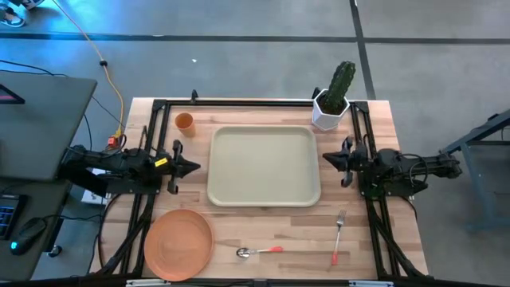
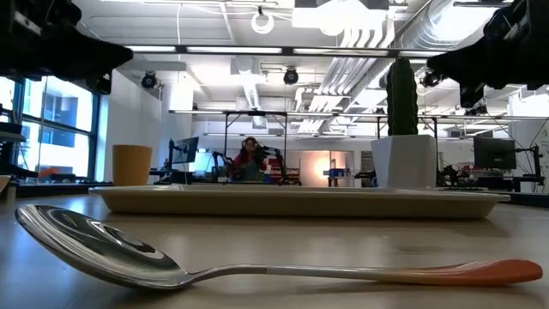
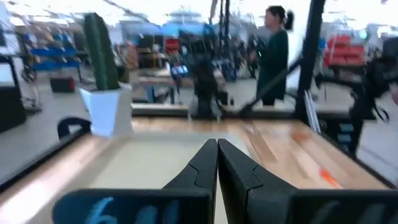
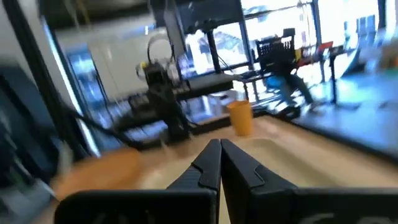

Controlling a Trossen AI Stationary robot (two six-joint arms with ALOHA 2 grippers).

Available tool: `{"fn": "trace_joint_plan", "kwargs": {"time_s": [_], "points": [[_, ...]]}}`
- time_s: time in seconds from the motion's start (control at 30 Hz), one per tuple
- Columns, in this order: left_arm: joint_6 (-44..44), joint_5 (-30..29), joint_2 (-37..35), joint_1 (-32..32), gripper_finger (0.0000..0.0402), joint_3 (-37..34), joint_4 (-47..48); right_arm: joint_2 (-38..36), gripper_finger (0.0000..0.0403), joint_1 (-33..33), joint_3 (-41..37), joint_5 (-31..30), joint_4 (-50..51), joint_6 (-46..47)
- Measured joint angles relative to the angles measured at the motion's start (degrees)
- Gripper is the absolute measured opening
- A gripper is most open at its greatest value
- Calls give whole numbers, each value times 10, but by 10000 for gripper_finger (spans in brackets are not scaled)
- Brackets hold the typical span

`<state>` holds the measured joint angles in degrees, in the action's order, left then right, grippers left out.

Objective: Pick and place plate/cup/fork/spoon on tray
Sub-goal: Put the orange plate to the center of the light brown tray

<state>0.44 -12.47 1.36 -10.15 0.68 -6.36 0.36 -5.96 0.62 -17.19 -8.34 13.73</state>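
The beige tray [image 1: 264, 167] is seen bare at the centre of the table [image 1: 382, 127], flanked by the left claw [image 1: 194, 167] and right claw [image 1: 326, 158], both clenched and grasping nothing, both moving. The cup [image 1: 184, 122] is left at the far left; the plate [image 1: 178, 243], spoon [image 1: 258, 252] and fork [image 1: 338, 236] are lined along the near edge, none yet loaded.

The wooden table [image 1: 398, 151] holds tray [image 1: 264, 166], plate [image 1: 178, 244], cup [image 1: 184, 122], spoon [image 1: 259, 251], fork [image 1: 338, 237], cactus pot [image 1: 329, 114].

Open-plan lab: ceiling ducts [image 2: 360, 34], monitors [image 2: 184, 149], workbenches.
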Motion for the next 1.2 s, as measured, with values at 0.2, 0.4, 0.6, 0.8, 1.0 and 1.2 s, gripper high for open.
{"fn": "trace_joint_plan", "kwargs": {"time_s": [0.2, 0.4, 0.6, 0.8, 1.0, 1.2], "points": [[-47, -18, 0, 0, 3, 0, -151, 0, 0, 0, 1, -2, -44, 182], [-60, -20, 0, 0, 3, 1, -213, 0, 0, 0, 2, -100, -48, 197], [-132, -20, 0, 0, 3, 1, -228, 3, 0, 0, 2, -201, -46, 283], [-291, -21, 0, 0, 3, 0, -234, 24, 0, 0, 2, -182, -35, 389], [-328, -24, 0, 0, 3, 0, -234, 72, 0, 0, 2, -196, -51, 417], [-395, -32, 30, -4, 3, 0, -212, 144, 0, 0, 3, -141, -180, 369]]}}
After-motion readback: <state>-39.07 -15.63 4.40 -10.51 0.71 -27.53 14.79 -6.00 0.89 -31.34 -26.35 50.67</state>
